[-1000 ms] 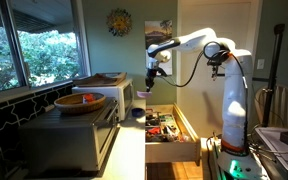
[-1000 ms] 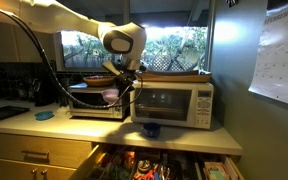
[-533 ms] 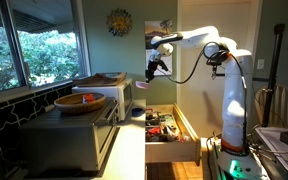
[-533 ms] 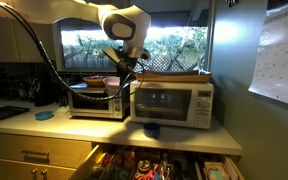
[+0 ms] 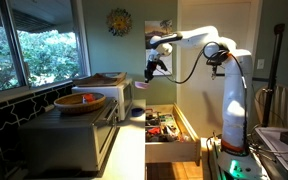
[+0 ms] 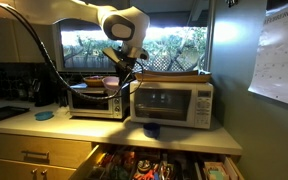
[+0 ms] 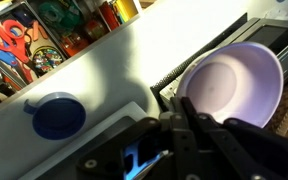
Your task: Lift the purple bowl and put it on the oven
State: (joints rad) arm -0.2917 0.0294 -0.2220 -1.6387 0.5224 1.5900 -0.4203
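Note:
My gripper (image 7: 184,128) is shut on the rim of the purple bowl (image 7: 234,85), which fills the right of the wrist view. In both exterior views the gripper (image 5: 156,68) (image 6: 122,72) holds the bowl (image 6: 111,82) in the air, above the counter and about level with the top of the white microwave (image 6: 174,103). The oven (image 5: 74,140) is the grey metal box at the near end of the counter. It also shows beside the microwave in an exterior view (image 6: 89,100).
A brown woven basket (image 5: 81,101) with orange contents sits on the oven top. A blue cup stands on the white counter below the gripper. An open drawer (image 5: 169,128) full of tools sticks out under the counter.
The gripper rose a little with the purple bowl, to about the height of the microwave top. It is still moving.

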